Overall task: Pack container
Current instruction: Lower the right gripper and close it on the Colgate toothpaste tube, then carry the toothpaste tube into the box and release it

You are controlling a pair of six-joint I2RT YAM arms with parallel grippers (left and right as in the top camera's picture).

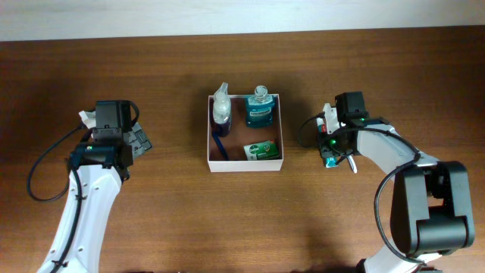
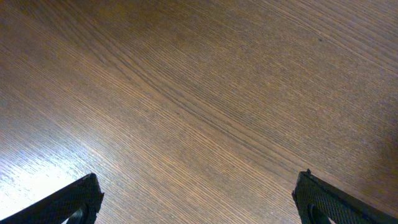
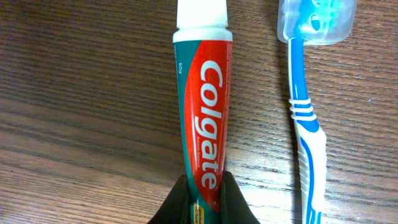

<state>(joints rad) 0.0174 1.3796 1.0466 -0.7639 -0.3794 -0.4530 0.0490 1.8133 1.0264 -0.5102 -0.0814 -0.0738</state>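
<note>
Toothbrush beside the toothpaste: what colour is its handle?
The toothbrush handle is blue with white stripes, clearest in the right wrist view.

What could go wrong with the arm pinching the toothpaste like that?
1. The right fingers pinch only the middle of the toothpaste tube, so it may droop, swing or slip out when lifted.
2. The toothbrush lies close beside the tube; a swinging tube could knock it.
3. The container already holds a spray bottle, a mouthwash bottle and a green box, so the tube may land on them rather than lie flat.
</note>
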